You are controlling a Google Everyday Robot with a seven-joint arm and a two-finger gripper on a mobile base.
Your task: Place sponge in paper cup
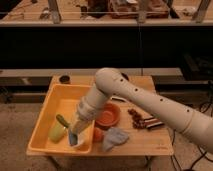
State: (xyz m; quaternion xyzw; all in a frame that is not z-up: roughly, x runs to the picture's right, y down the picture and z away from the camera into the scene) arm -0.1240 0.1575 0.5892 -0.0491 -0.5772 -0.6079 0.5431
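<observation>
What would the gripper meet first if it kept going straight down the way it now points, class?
Probably the floor of the yellow tray: the gripper points down into its front corner, beside the light green cup, though depth is unclear.

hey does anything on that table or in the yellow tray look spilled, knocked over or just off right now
Nothing looks spilled or broken. The light green cup lies tipped on its side in the yellow tray, beside a thin green vegetable. The gripper, shut, is low in the tray's near right corner. A pale cloth lies crumpled by the orange-red bowl.
</observation>
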